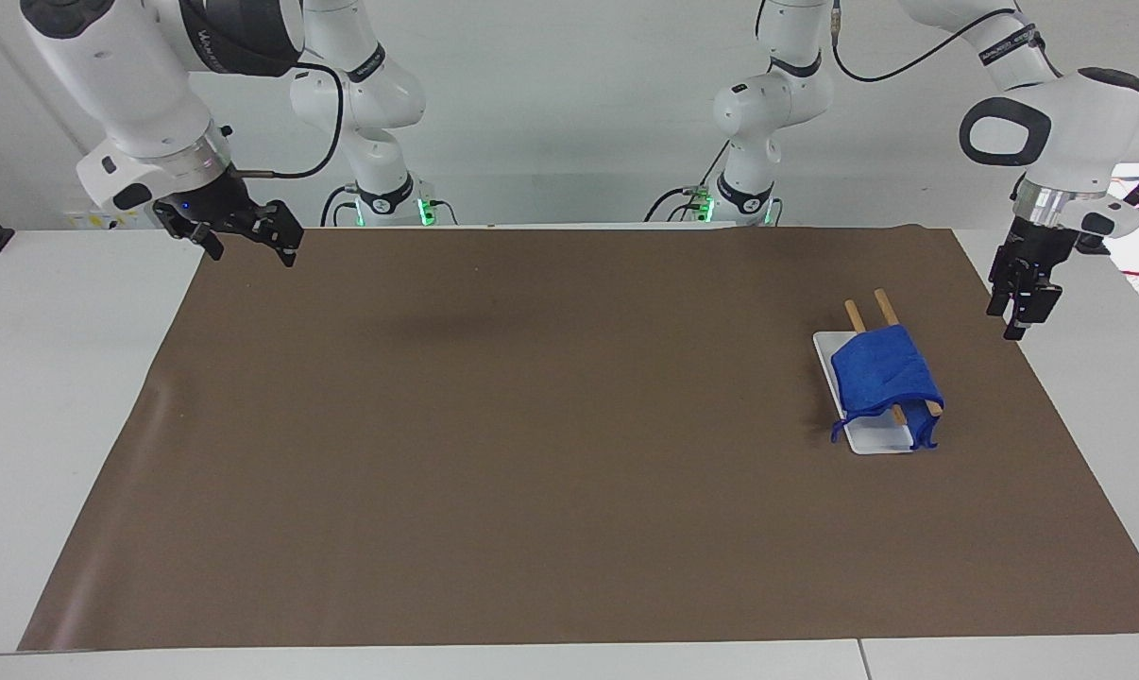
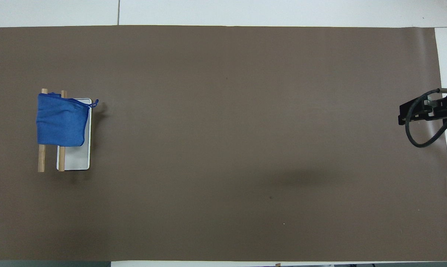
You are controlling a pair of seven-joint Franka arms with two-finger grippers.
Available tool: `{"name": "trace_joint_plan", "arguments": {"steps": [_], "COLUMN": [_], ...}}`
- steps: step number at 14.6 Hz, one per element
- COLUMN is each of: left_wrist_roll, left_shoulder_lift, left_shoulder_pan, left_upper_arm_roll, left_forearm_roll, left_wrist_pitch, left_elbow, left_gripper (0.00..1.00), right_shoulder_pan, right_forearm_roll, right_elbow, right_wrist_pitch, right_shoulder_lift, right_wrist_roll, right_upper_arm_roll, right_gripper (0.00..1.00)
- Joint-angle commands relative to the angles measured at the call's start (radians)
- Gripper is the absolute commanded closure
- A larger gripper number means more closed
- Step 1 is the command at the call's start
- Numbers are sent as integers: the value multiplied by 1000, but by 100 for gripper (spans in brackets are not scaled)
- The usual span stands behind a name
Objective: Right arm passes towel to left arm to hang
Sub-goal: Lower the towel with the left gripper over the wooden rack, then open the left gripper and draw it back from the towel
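Now: towel (image 1: 886, 375) draped over two wooden rods (image 1: 882, 304) above white tray (image 1: 876, 436) | left gripper (image 1: 1021, 319) spread, empty, near mat (image 1: 551, 425) edge | right gripper (image 1: 246, 239) spread, waiting.

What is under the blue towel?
The towel hangs over two wooden bars of a rack on a white base. The bars' ends stick out; their middles and part of the base are covered.
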Motion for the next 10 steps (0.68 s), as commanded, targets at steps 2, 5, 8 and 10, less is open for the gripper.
{"name": "trace_joint_plan", "arguments": {"steps": [2, 5, 8, 10], "left_wrist_roll": [182, 364, 480, 501], "left_shoulder_lift": [-6, -6, 16, 58], "left_shoulder_pan": [-20, -118, -221, -290], "left_upper_arm_roll": [-14, -14, -16, -17], "left_forearm_roll": [18, 18, 27, 79], "left_wrist_pitch": [-171, -196, -291, -394], "left_elbow": [114, 133, 199, 298], "left_gripper": [0, 0, 0, 0], "right_shoulder_pan": [-14, -15, -17, -15], "right_forearm_roll": [-12, -8, -6, -5], "right_elbow": [-19, -19, -19, -21], "right_wrist_pitch": [11, 11, 6, 0], "right_shoulder_lift": [-20, -20, -20, -21], "right_wrist_roll": [-27, -25, -25, -25], "right_upper_arm_roll": [12, 12, 11, 11], "right_gripper": [0, 0, 0, 0]}}
